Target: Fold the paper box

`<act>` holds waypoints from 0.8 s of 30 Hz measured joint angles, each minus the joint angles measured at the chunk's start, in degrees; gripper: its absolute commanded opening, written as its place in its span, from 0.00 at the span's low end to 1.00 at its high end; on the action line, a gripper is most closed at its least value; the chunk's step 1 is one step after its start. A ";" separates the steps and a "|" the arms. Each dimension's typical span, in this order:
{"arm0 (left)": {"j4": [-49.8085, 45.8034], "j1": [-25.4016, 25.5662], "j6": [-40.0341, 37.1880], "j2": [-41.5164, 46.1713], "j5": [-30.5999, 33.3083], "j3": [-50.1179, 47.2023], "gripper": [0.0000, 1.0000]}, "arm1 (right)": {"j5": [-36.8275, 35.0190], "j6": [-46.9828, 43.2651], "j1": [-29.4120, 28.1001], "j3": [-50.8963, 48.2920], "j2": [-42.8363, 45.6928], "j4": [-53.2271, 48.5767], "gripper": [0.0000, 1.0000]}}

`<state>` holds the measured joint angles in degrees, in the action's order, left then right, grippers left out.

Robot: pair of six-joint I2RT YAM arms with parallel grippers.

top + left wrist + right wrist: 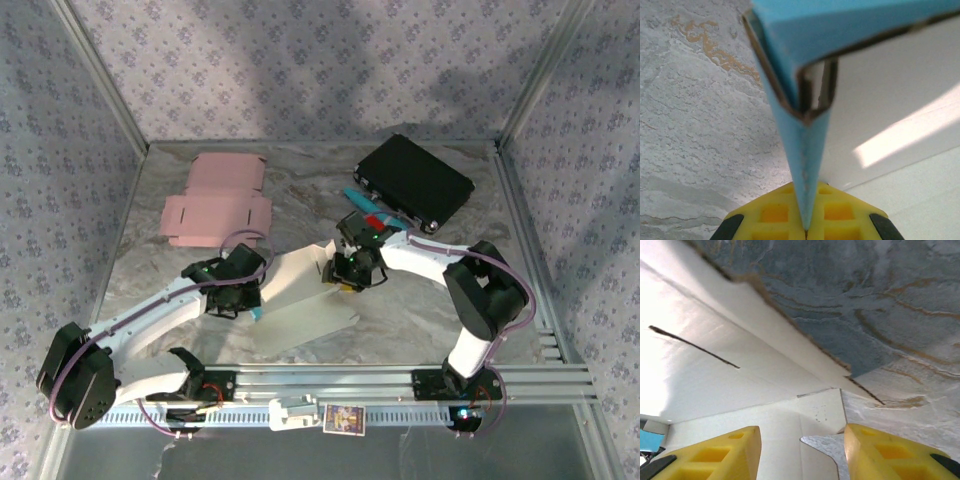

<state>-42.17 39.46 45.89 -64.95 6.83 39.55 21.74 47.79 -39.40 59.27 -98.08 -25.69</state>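
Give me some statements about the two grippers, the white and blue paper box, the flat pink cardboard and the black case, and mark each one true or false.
1. The left gripper is shut on a blue folded edge of the white and blue paper box. True.
2. The right gripper is clamped tight with its fingers touching. False: its yellow fingers stand apart over a white panel of the box.
3. A flat pink cardboard blank lies at the far left of the marble-patterned table. True.
4. The black rectangular case sits on top of the pink blank. False: it lies apart from it, at the far right.
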 measured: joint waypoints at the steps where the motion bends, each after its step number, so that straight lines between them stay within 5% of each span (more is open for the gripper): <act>1: 0.00 0.00 0.00 0.00 0.00 0.00 0.00 | 0.04 0.31 -0.13 0.00 0.00 0.13 0.48; 24: 0.39 -0.09 -0.44 -0.85 -0.20 0.04 0.00 | -1.31 0.68 -0.79 -0.07 -0.61 -2.10 0.47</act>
<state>-41.78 39.38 45.45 -65.80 6.63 39.59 20.43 48.47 -40.18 59.20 -98.70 -27.79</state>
